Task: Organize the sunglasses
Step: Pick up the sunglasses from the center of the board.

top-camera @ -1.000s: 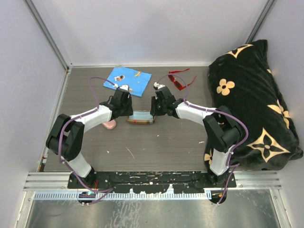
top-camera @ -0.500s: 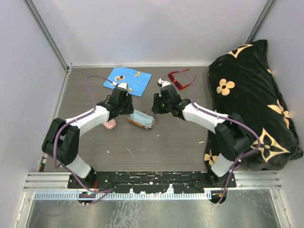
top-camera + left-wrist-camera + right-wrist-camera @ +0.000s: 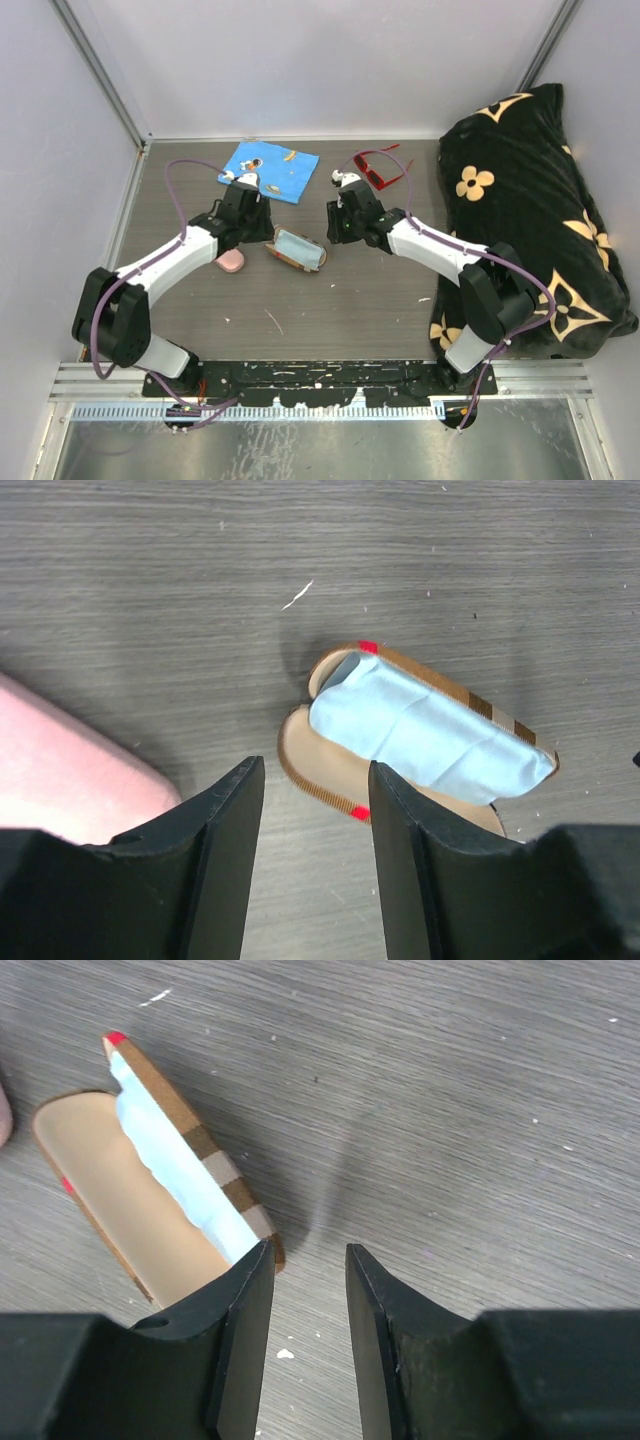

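Note:
The red sunglasses lie open at the back of the table, right of centre. The dark brown pair is hidden from view. A slim brown case lies open mid-table with a light blue cloth in it. My left gripper stands open just left of the case, nothing between its fingers. My right gripper is open just right of the case, its left fingertip beside the case's end, its jaws empty.
A pink case lies left of the brown one, and shows at the left edge of the left wrist view. A blue patterned cloth lies at the back. A large black cushion fills the right side.
Both grippers have opened, let go of the brown case's ends and drawn back. The case now rests on the table, turned slightly.

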Robot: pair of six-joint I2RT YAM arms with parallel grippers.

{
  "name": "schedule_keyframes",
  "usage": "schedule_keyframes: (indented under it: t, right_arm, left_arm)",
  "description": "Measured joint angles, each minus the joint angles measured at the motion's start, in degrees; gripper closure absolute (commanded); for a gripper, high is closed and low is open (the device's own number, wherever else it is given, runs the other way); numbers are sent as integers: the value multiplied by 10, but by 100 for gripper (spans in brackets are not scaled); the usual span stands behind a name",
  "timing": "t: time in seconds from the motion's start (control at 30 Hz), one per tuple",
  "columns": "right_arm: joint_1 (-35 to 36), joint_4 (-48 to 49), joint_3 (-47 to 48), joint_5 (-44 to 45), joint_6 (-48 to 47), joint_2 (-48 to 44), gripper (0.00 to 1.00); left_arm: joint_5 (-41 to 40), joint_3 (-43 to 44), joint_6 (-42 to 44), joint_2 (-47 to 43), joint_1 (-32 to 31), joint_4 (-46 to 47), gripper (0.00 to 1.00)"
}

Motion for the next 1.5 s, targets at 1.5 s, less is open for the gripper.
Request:
schedule_keyframes:
  t: [1.5]
  right_arm:
    - [-283, -104, 428, 105, 244, 352, 46]
  left_arm:
    - [0, -68, -62, -287, 20, -233, 48]
